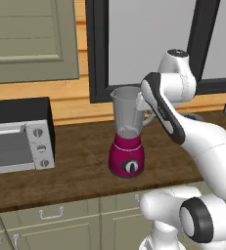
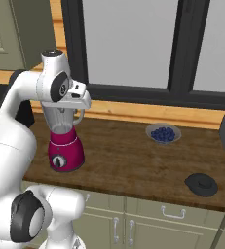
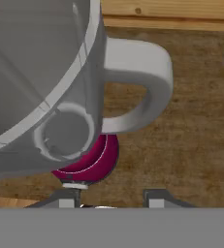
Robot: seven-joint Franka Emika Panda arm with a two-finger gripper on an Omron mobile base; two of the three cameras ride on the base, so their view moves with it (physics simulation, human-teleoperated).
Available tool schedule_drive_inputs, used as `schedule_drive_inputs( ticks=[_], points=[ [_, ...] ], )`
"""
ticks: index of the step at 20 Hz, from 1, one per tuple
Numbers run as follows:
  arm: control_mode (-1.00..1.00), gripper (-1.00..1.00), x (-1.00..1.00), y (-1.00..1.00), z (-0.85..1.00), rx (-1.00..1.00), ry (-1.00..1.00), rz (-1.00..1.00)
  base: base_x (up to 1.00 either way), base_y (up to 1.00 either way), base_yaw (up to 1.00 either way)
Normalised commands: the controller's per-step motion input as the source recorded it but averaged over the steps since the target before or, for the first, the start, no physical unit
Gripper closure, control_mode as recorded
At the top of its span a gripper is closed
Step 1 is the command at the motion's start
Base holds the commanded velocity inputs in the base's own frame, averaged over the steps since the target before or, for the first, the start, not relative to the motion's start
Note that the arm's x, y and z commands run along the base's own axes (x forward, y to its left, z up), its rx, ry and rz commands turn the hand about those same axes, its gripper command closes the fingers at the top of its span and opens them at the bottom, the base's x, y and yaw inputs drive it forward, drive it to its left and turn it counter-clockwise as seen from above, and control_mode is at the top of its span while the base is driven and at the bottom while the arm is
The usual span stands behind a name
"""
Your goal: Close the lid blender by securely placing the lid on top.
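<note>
blender (image 1: 128, 141): we see it upright on the counter (image 1: 80, 171), mouth uncovered — clear jar on magenta base, handle (image 3: 142, 87) toward the bowl side
lid (image 2: 201, 184): flat on the counter near its front edge, well apart from the blender, past the bowl of blueberries (image 2: 163, 133)
hand (image 3: 112, 197): above the jar by the handle, looking down; fingertips (image 3: 154, 197) apart, nothing between them — we read it as spread, empty
toaster oven (image 1: 17, 141): on the counter, on the blender's other side
</note>
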Motion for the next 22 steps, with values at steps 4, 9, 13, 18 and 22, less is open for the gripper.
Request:
schedule_drive_inputs(
  ticks=[4,9,13,18,22],
  points=[
    [-1.0,-1.0,-0.02,0.0,-0.02,-0.09,0.0,-0.03,0.0,0.0,0.0],
    [-1.0,-1.0,-0.26,-0.58,0.0,-0.09,0.0,-0.22,0.0,0.0,0.0],
    [-1.0,-1.0,-0.02,-0.94,-0.04,-0.18,0.02,-0.37,0.0,0.0,0.0],
    [-1.0,-1.0,0.0,-1.0,-0.23,-0.06,0.06,-0.45,0.0,0.0,0.0],
    [-1.0,-1.0,0.01,-1.0,-0.46,-0.01,0.08,-0.42,0.0,0.0,0.0]
  ],
)
